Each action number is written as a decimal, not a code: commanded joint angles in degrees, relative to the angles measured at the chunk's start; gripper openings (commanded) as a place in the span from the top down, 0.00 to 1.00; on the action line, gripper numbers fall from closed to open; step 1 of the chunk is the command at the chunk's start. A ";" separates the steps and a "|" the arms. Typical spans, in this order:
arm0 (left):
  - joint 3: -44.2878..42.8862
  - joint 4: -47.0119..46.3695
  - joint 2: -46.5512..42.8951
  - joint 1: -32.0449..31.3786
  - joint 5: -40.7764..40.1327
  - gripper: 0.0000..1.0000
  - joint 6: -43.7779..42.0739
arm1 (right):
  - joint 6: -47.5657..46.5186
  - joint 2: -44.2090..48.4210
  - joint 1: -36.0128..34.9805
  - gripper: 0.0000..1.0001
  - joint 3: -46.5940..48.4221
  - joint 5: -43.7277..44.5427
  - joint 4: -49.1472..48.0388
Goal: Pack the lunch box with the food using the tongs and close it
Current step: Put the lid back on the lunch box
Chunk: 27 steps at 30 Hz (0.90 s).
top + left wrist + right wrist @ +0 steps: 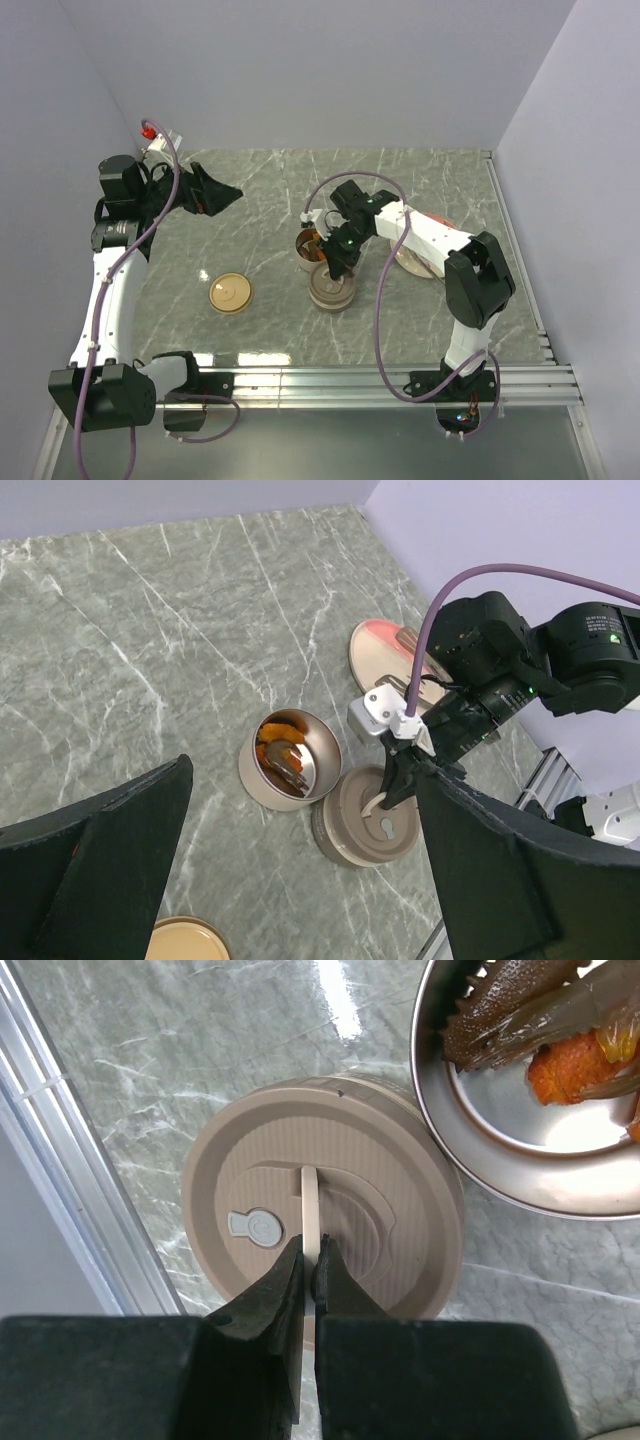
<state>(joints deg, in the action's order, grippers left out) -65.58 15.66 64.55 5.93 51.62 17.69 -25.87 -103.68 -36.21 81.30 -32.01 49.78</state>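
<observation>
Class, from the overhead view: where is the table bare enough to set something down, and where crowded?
Free: the marble along the back wall, and the stretch between the loose lid and the open tin. Crowded: the centre, where tin, lidded container, right gripper and pink plate cluster.

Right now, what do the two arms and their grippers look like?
Both the left arm and the right arm have white links and black joints, each with a purple cable running alongside. The left gripper and right gripper have black wedge-shaped fingers.

plate (372, 652) half hidden, lunch box (520, 1150) cropped
</observation>
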 commanded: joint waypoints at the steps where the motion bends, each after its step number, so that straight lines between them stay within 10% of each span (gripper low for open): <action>1: -0.42 -1.86 0.13 0.04 1.47 0.01 -0.11 | -1.20 0.85 0.70 1.00 -0.09 -0.77 -1.00; 27: 0.28 -3.71 0.75 0.04 2.17 0.01 0.76 | -0.50 -0.73 0.61 1.00 -1.75 -3.76 -2.23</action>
<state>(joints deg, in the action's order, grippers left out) -65.45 14.35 65.30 5.93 52.64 17.91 -26.04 -103.74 -35.83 79.02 -33.52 48.66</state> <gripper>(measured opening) 0.994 0.049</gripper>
